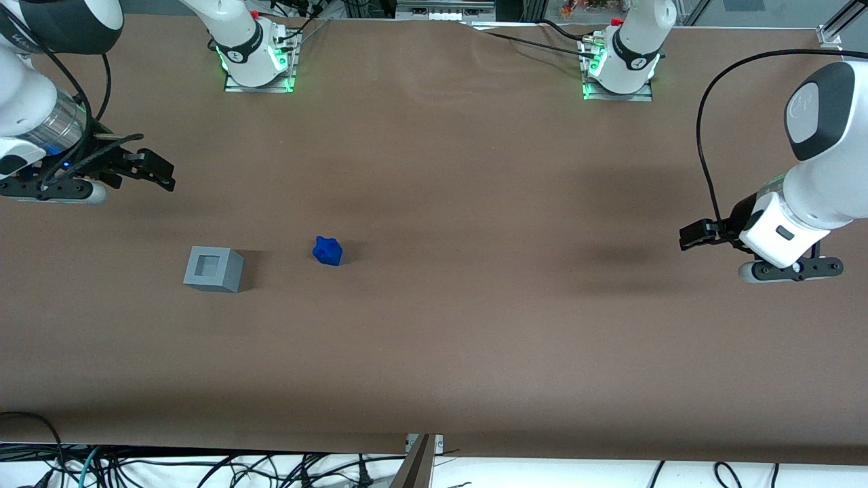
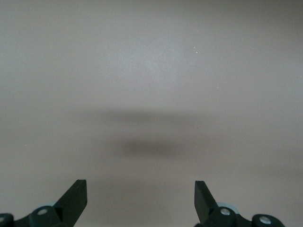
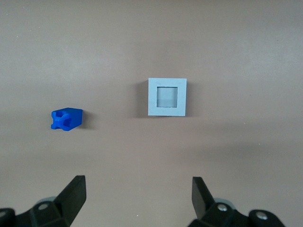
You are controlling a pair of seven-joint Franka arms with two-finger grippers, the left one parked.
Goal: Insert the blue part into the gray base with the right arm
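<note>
The blue part (image 1: pixel 327 251) (image 3: pixel 66 119) lies on the brown table, a small knobbly piece resting on its side. Beside it, toward the working arm's end, the gray base (image 1: pixel 213 269) (image 3: pixel 167 97) stands upright with its square recess facing up and nothing in it. My right gripper (image 1: pixel 152 169) (image 3: pixel 138 191) hangs above the table at the working arm's end, farther from the front camera than the gray base and apart from both things. Its fingers (image 3: pixel 75 191) are open with nothing between them.
Two arm mounts (image 1: pixel 258 64) (image 1: pixel 618 68) with green lights stand along the table's edge farthest from the front camera. Cables (image 1: pixel 203 471) hang below the table's near edge. The table (image 1: pixel 475 305) is covered in plain brown material.
</note>
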